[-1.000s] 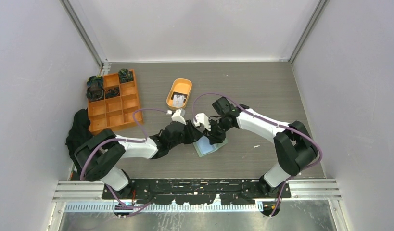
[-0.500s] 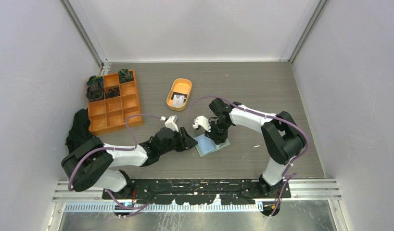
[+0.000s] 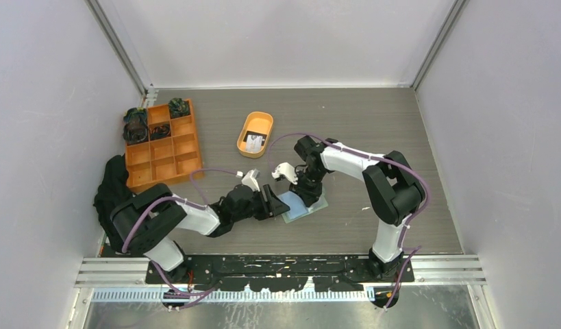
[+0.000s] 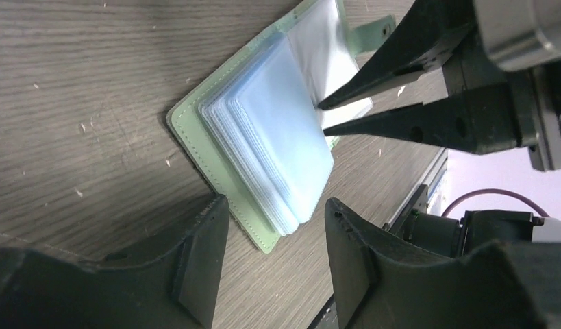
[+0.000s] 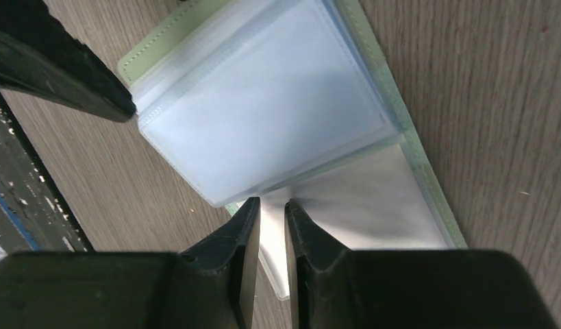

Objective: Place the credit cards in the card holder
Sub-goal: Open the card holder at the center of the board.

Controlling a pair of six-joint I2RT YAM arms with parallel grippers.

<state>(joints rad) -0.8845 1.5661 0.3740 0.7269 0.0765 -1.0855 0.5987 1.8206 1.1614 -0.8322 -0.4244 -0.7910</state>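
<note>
The card holder (image 5: 264, 116) lies opened flat about mid-bench, nearer the near edge, its clear sleeves fanned upward, likely so a pocket can be parted for the credit cards (image 3: 255, 142), which wait in the orange tray (image 3: 260, 116) toward the far edge. The left gripper (image 4: 274, 205) stands released, jaws wide on either side of the holder's near corner, grasping nothing. The right gripper (image 5: 272, 203) has its tips a slit apart at the sleeves' edge (whether a leaf is nipped, I cannot tell)
</note>
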